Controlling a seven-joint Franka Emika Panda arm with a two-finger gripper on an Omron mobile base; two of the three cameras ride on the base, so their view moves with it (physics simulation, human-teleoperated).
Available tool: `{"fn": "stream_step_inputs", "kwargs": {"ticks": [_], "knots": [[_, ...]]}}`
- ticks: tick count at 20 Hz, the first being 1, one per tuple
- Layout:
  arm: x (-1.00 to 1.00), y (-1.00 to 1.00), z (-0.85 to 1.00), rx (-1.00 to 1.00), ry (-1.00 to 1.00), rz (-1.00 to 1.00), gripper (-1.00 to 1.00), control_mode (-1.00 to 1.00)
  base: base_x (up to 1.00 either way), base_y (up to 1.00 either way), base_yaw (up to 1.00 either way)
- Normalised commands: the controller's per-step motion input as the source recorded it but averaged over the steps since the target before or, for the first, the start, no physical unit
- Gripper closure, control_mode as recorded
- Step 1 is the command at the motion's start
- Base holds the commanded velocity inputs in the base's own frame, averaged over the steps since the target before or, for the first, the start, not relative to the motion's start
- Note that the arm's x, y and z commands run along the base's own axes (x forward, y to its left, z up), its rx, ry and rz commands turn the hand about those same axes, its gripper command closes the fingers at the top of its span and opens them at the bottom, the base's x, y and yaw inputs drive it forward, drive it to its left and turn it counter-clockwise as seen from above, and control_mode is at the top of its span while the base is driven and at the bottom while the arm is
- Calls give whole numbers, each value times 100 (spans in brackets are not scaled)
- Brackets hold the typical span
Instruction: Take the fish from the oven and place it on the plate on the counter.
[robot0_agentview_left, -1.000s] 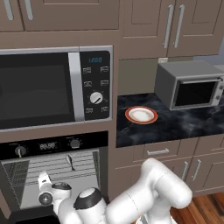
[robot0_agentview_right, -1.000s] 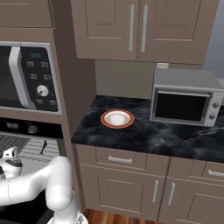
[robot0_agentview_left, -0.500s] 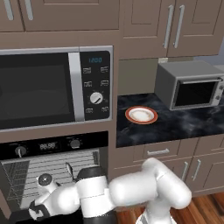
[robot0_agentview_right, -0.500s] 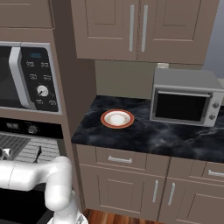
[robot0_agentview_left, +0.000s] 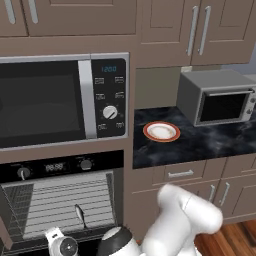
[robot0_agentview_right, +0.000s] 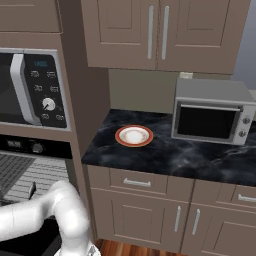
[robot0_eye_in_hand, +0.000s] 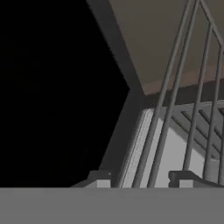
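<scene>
Blue digits reading "12:00" on the microwave (robot0_agentview_left: 65, 102) display, upper right of its control panel. Small lit digits on the oven (robot0_agentview_left: 60, 167) display between two knobs, too small to read. Keypad markings too blurred to read.

— Where is the arm?
— It bends low and reaches to the left, with the wrist near the bottom edge.
— And the gripper (robot0_eye_in_hand: 142, 178)?
— Its two finger tips stand apart, with nothing between them.
</scene>
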Motion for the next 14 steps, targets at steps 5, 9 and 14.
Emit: {"fn": "stream_step_inputs", "kwargs": {"ticks": [5, 9, 14], "knots": [[-100, 1, 55, -42, 39, 27, 100, -100, 0, 0, 0], [-79, 1, 100, -25, 12, 32, 100, -100, 0, 0, 0], [-40, 0, 100, -3, -2, 26, 100, -100, 0, 0, 0]]}}
